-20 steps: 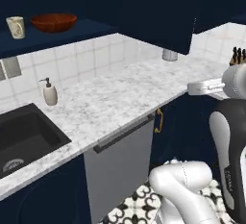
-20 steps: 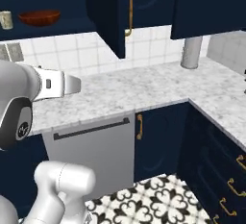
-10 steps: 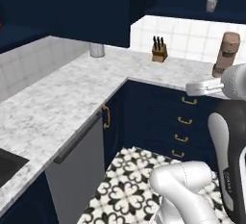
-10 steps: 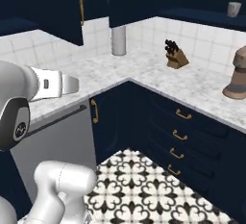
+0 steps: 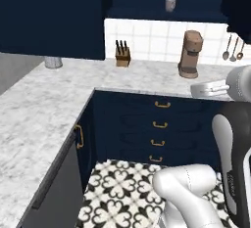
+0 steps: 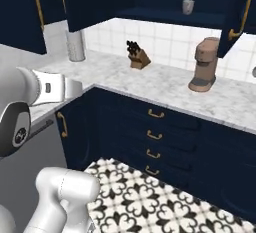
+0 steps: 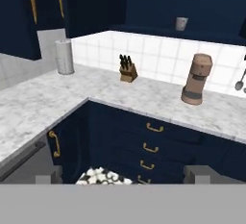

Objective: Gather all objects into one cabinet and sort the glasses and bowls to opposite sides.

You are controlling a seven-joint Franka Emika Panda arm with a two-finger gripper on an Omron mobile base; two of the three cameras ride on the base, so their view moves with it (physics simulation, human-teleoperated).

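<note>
Task barely begun: nothing is carried

A grey mug [image 6: 188,7] is seen at the upper centre of the right base view, standing on the open shelf of a dark wall cabinet [image 6: 165,16], above the coffee machine [image 6: 204,72]. The gripper [image 7: 122,177], at the bottom of the hand view, is spread wide and empty, well apart from the mug. Gathering and sorting are judged still to be done.

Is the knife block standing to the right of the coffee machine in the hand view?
No. The knife block stands on the counter to the left of the brown coffee machine, nearer the corner.
</note>
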